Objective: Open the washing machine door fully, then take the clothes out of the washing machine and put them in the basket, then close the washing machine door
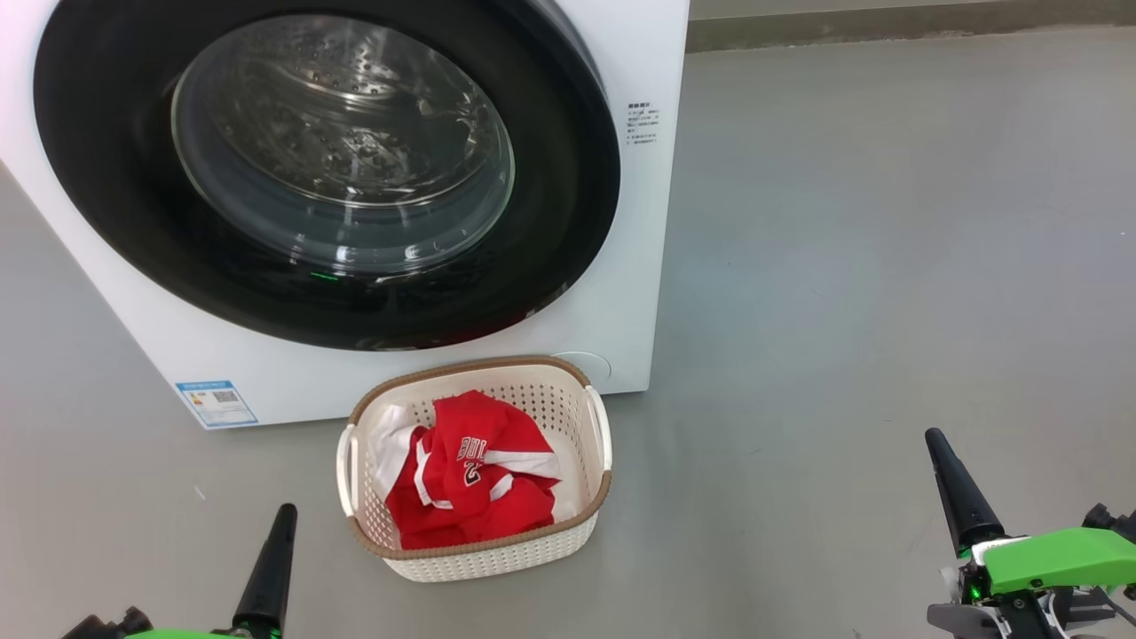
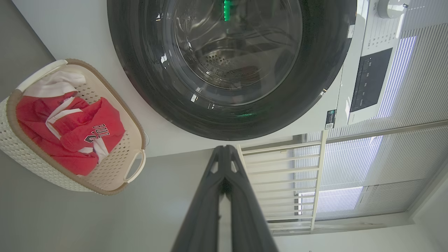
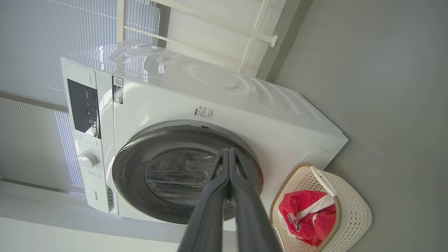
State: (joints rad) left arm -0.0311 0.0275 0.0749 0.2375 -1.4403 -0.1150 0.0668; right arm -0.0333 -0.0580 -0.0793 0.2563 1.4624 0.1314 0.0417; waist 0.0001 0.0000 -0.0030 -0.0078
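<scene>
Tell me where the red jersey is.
Head view, lower centre: the red jersey lies inside the basket on the floor, before the shut washing machine door.

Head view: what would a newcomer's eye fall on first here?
The crumpled bright red jersey with white lettering lies in the small cream perforated basket on the grey floor, low in the middle. Behind it stands the big white washing machine, its round glossy black-rimmed glass door shut.

The left gripper (image 2: 224, 149) is seen empty, its jaws pressed together, tips apart from the black rim of the washing machine door (image 2: 234, 59), which is shut against the washing machine (image 2: 80, 31). The clothes (image 2: 70, 134) are heaped in the basket (image 2: 134, 122), set on the floor (image 2: 87, 217) just beside the machine.
</scene>
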